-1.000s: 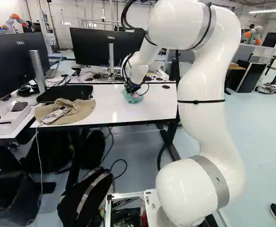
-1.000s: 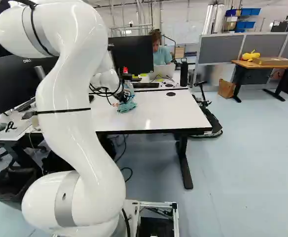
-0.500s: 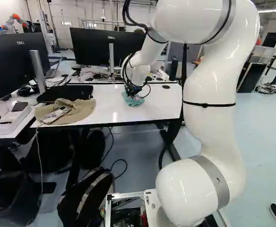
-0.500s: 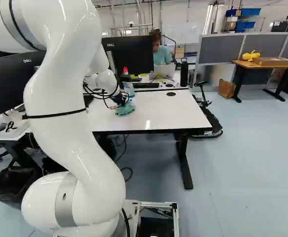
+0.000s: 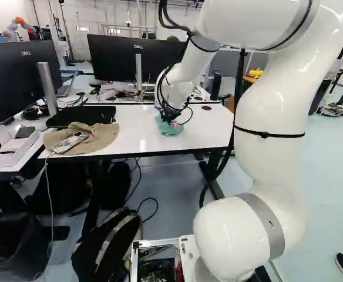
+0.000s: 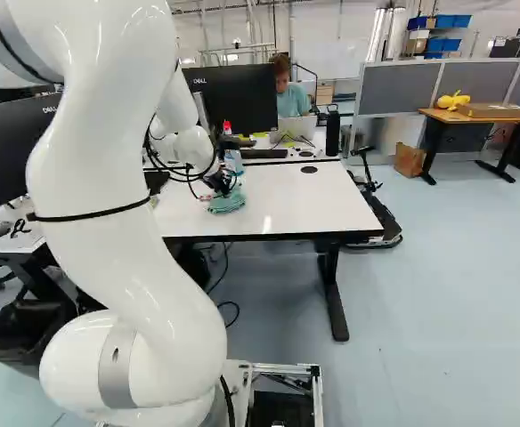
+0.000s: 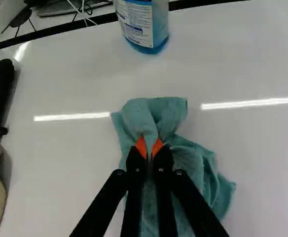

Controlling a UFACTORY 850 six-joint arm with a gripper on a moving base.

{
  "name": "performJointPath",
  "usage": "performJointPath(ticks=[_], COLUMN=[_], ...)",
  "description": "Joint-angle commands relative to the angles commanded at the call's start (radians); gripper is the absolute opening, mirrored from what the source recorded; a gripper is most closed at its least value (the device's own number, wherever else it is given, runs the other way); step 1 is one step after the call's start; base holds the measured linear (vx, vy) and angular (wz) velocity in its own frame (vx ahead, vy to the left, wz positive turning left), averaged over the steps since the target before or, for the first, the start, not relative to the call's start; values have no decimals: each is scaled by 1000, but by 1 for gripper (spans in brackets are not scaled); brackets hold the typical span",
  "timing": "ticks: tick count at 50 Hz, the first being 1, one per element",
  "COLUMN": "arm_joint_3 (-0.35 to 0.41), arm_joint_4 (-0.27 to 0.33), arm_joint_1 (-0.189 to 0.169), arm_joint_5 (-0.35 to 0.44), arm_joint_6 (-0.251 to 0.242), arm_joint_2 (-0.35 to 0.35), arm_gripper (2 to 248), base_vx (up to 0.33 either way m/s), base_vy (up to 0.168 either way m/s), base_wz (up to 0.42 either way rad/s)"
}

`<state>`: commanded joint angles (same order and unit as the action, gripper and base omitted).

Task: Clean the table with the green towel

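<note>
Over the white table [image 5: 130, 140], my gripper [image 5: 172, 117] holds the green towel [image 5: 170, 128] down on the tabletop, near the table's right part in the left base view. In the wrist view, the gripper [image 7: 149, 150] is shut on a pinched fold of the towel [image 7: 166, 116]. Both orange pads press the cloth from two sides. The rest of the towel spreads bunched under and beside the fingers, lying on the white surface.
A bottle of blue liquid [image 7: 143, 24] stands ahead of the gripper. A tan cap [image 5: 92, 140] with a phone on it and a black case [image 5: 82, 116] lie left of the towel in the left base view. Monitors [image 5: 121, 61] stand behind.
The arm has swung over and its gripper, with the towel, has slid slightly right in the left base view and nearer to the table's front edge. The base has not moved.
</note>
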<state>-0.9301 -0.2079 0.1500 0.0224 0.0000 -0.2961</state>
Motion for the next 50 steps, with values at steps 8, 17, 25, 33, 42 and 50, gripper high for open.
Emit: performJointPath(ticks=[8, 17, 25, 33, 42, 50], arm_joint_3=[5, 12, 21, 42, 77, 110], arm_joint_4=[0, 0, 0, 0, 0, 0], arm_joint_1=[0, 0, 3, 12, 32, 51], arm_joint_5=[0, 0, 0, 0, 0, 0], arm_joint_6=[0, 0, 0, 0, 0, 0], arm_joint_2=[22, 48, 74, 111, 144, 174], arm_gripper=[34, 34, 34, 34, 34, 34], base_vx=[0, 0, 0, 0, 0, 0], base_vy=[0, 0, 0, 0, 0, 0], base_wz=[0, 0, 0, 0, 0, 0])
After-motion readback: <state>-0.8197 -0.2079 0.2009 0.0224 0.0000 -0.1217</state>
